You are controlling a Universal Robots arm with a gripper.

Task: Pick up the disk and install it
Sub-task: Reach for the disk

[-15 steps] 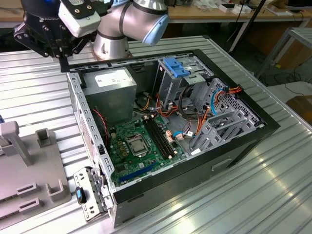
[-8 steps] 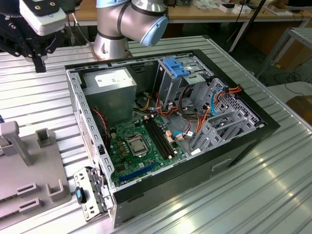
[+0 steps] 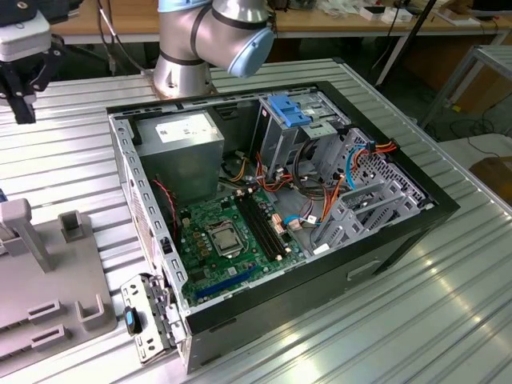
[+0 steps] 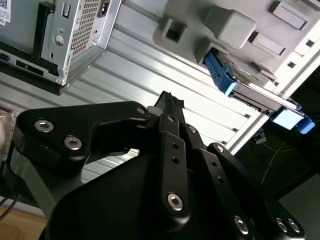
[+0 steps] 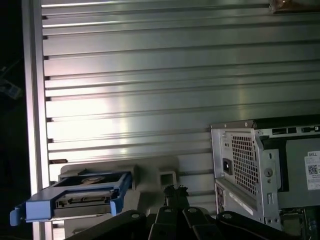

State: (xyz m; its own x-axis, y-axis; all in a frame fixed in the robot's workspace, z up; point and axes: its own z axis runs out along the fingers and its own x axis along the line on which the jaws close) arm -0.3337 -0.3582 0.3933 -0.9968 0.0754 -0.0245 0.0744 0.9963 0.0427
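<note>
The disk (image 5: 75, 200), a dark flat drive in bright blue rails, rests on edge in a grey holder (image 5: 150, 175); the second wrist view shows the disk (image 4: 252, 92) against that holder (image 4: 225, 25). My gripper (image 3: 22, 108) hangs above the table at the exterior view's far left, beyond the holder (image 3: 48, 288) and apart from the disk. In both wrist views the black fingers meet at the tip of the gripper (image 4: 170, 101) (image 5: 175, 191), shut with nothing between them.
An open computer case (image 3: 416, 232) lies on its side on the ribbed metal table (image 3: 448, 320). Inside it are a green motherboard (image 3: 232, 240), a grey power supply (image 3: 180, 136), a drive cage with light-blue latches (image 3: 290, 112) and loose cables. The arm's base (image 3: 192, 56) stands behind the case.
</note>
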